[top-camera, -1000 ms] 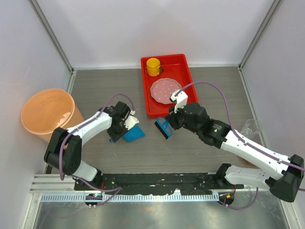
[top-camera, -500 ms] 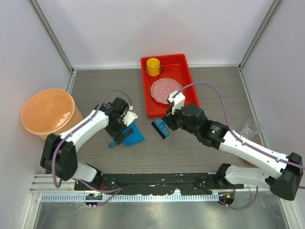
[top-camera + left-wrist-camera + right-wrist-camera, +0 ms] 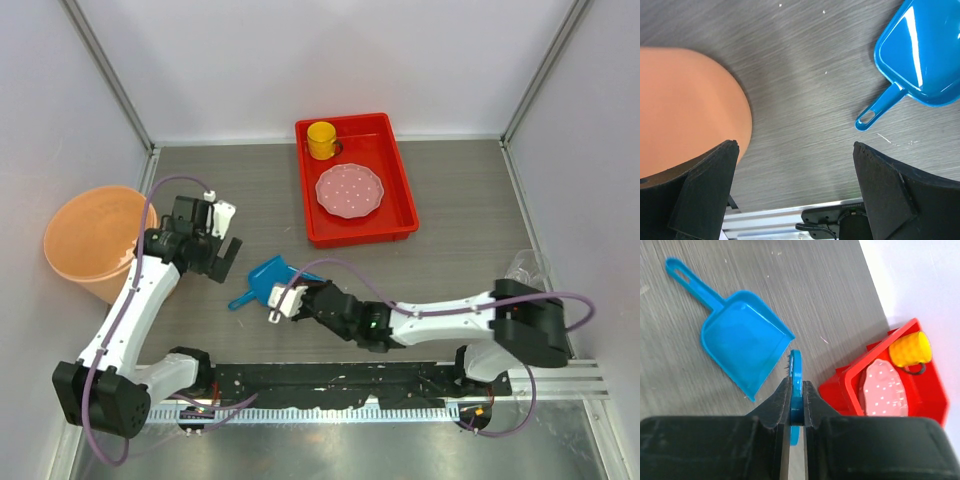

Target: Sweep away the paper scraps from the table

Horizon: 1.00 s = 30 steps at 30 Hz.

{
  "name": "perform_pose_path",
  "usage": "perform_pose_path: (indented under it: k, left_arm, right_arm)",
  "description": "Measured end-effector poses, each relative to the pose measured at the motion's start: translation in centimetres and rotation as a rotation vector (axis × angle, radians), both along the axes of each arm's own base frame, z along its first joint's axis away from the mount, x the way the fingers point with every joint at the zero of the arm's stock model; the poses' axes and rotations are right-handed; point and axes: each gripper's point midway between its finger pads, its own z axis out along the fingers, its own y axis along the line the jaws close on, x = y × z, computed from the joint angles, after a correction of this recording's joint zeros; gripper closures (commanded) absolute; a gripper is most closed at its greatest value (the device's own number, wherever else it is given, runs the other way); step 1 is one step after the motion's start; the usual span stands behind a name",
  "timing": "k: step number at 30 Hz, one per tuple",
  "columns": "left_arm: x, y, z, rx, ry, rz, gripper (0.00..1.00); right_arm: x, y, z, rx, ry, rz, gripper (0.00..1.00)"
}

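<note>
Currently your left gripper (image 3: pixel 795 145) has its jaws spread wide with nothing between them. It hangs above the table (image 3: pixel 805 90), between the orange bucket (image 3: pixel 685 100) and the blue dustpan (image 3: pixel 920 55). Your right gripper (image 3: pixel 796 386) is pinched tight on a thin blue tool (image 3: pixel 795 360), seen edge-on, just beside the dustpan's open mouth. The dustpan lies flat on the table, and its scoop shows bare blue. The bucket's visible inside is plain orange, partly hidden by your left arm. The paper scraps cannot be made out in any view; only tiny white flecks (image 3: pixel 885 137) dot the table near the dustpan handle. At the far side, a red tray (image 3: pixel 305 180) holds a yellow mug (image 3: pixel 321 139) and a pink dotted plate (image 3: pixel 349 190).
</note>
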Motion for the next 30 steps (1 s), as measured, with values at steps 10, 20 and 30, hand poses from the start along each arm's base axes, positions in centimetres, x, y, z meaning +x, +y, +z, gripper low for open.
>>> perform_pose_path:
  k: [10,20,30]
  left_arm:
    - [-0.4,0.0,-0.7,-0.03,0.024,0.013,0.0]
    - [-0.3,-0.1,-0.8,-0.035,0.034,0.005,0.0]
    - [-0.3,-0.4,-1.4,-0.043,0.06,-0.006,0.0]
  right_arm:
    - [-1.3,3.5,-5.0,-0.273,-0.207,0.066,0.35]
    - [-7.5,5.3,-1.0,-0.224,-0.053,0.221,0.15]
    - [-9.3,1.7,11.6,0.149,0.212,0.319,0.14]
